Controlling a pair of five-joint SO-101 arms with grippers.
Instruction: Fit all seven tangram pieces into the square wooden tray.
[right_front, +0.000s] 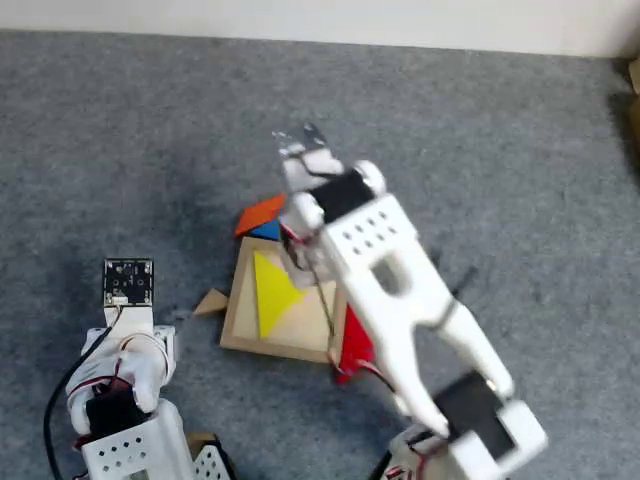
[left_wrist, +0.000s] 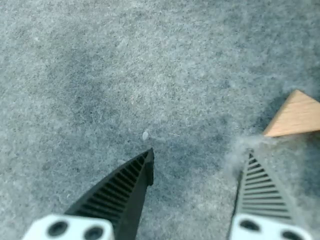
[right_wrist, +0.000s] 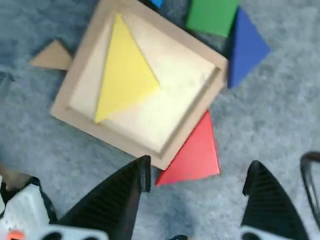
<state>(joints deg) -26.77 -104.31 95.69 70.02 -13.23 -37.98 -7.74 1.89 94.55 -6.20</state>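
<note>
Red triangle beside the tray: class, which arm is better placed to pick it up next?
Probably right: the right gripper, open, has the red triangle just ahead of it beside the wooden tray. The left gripper, open, is over carpet by a tan triangle, across the tray.

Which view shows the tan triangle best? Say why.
Right wrist view: the whole tan triangle lies clear beside the tray. High view shows it small; left wrist view cuts it at the frame edge.

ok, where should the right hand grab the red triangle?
Probably from above, at the free corner pointing away from the wooden tray. The red triangle lies flat on the carpet with its long edge along it, so only the two short edges are open to pinch.
</note>
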